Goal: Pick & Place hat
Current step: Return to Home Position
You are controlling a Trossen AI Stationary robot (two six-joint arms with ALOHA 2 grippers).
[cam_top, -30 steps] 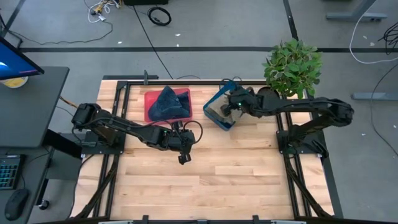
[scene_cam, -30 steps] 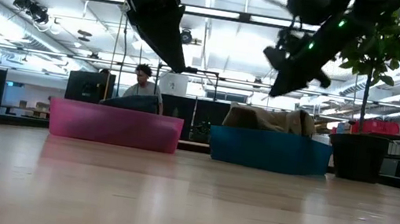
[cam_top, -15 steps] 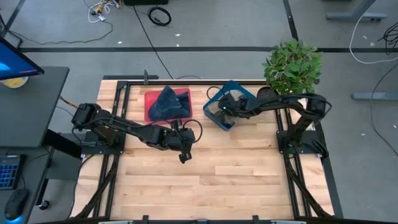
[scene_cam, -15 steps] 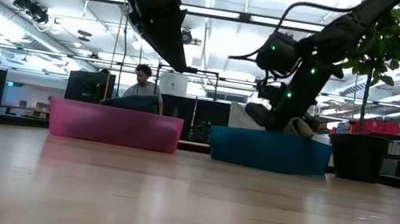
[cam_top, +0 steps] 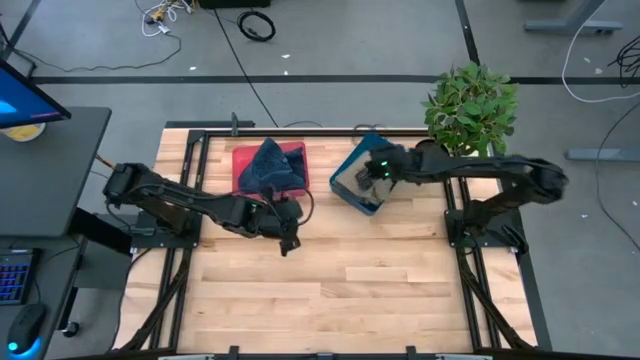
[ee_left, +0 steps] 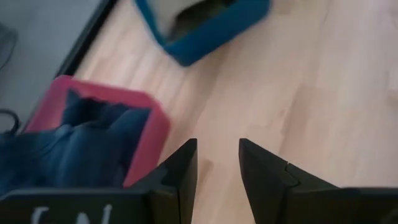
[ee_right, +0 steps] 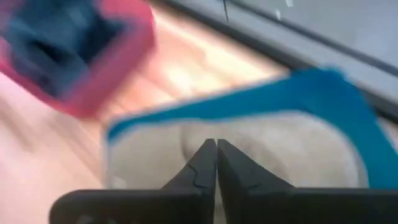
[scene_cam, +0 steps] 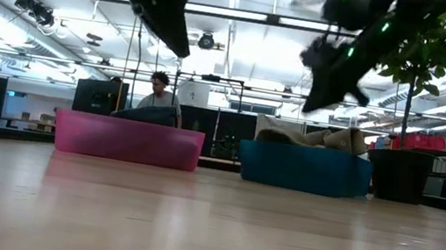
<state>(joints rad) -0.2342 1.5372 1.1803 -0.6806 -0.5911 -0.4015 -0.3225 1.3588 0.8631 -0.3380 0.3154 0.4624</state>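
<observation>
High view: the gray cap (cam_top: 351, 186) lies crumpled inside the blue bin (cam_top: 343, 170), a straight-walled plastic tub set askew at the far side of the table (cam_top: 380, 290), right of centre. In the low view the soft, folded fabric bulges above the bin's rim. The right end effector (cam_top: 370, 180) hangs above the bin, and the low view shows it raised clear of the cap. In the right wrist view its two dark fingers (ee_right: 208, 163) are clenched tip to tip with nothing between them, over the pale cloth. Left of the blue bin, apart from it, stands a pink bin (cam_top: 240, 160) of the same boxy shape, heaped with a dark blue cap (cam_top: 268, 166) that peaks in a point. The left end effector (cam_top: 287, 243) hovers over bare wood just near of the pink bin, released, a clear gap between its fingers (ee_left: 184, 169). White characters on that wrist's black body are cut off by the frame edge and cannot be read. The table is pale butcher-block planking in a black metal frame. A leafy potted plant (cam_top: 470, 108) stands at the far right corner. Beyond the table, the low view shows a person (scene_cam: 158, 93).
</observation>
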